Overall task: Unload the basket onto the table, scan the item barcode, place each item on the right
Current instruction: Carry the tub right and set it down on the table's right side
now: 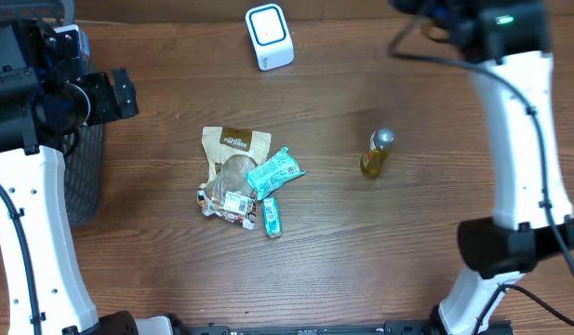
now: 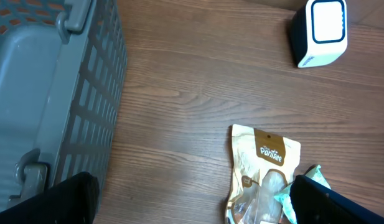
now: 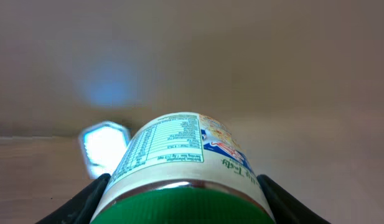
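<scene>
1. Brown wood-grain table (image 1: 435, 251) fills the overhead view, with an arm at each side edge.
2. At the far edge stands the scanner (image 1: 269, 35), a white block with a blue-ringed face.
3. A loose heap of snacks lies mid-table. A tan pouch (image 1: 235, 149) is at the back and a teal packet (image 1: 275, 171) rests against its right side. A smaller teal bar and a clear wrapper sit at the front.
4. Well apart to the right of the heap lies a small yellow bottle (image 1: 378, 154) with a silver cap.
5. A grey lattice basket (image 2: 86, 106) stands at the table's left side, beside the left arm. What lies inside it cannot be made out, because the arm hides it from overhead and the wrist view shows only its wall and rim.
6. The left gripper (image 2: 192, 202) hangs above the table between the basket and the pouch. Its jaws are spread as wide as they go and nothing is between them.
7. The right gripper (image 3: 185, 208) is clamped on the jar (image 3: 179, 149), with a dark finger (image 3: 86, 202) pressed to each side near the green lid.
8. The jar points away from the wrist camera, lid nearest the lens and the nutrition panel on its label facing up.
9. The scanner glows, blurred, just past the jar's left side in the right wrist view.
10. Overhead, the jar itself is out of frame at the top right.
</scene>
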